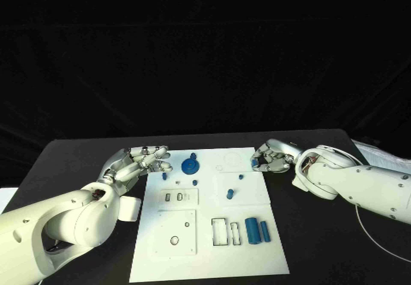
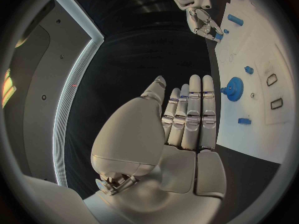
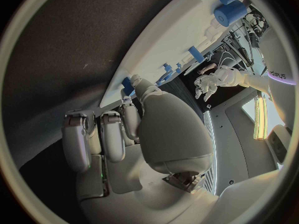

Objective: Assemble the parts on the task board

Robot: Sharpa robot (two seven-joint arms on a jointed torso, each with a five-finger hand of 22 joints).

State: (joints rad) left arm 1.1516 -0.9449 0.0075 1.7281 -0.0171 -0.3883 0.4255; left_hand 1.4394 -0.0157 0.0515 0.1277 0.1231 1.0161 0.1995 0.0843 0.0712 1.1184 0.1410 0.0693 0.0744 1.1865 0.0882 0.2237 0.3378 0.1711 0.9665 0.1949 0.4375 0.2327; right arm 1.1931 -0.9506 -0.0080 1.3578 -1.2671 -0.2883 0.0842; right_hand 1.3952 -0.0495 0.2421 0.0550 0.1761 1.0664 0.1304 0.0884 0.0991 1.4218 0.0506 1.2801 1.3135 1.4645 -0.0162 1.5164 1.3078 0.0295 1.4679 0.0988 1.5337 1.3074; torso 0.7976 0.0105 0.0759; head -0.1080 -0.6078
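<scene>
**Both hands at the far end of the task board**

The task board (image 1: 209,237), a flat white plate with a matte face, lies lengthwise in the middle of the black table (image 1: 317,249). The left hand (image 1: 144,163) hovers at its far left corner, fingers straight and slightly apart, holding nothing; in the left wrist view the silver fingers (image 2: 193,117) lie side by side, extended over the dark table just beside the board's edge. A round blue gear (image 1: 191,164) with a toothed rim lies on the board just beside this hand, with a small blue peg (image 1: 164,176) nearer still.

The right hand (image 1: 272,159) rests at the board's far right corner with its fingers curled inward. In the right wrist view a small blue piece (image 3: 127,85) shows at its fingertips, but whether it is gripped cannot be told.

Two smooth blue cylinders (image 1: 258,230) lie side by side near the board's near right, well apart from both hands, next to dark-outlined rectangular slots (image 1: 219,231). A further small blue part (image 1: 230,193) stands mid-board.
</scene>
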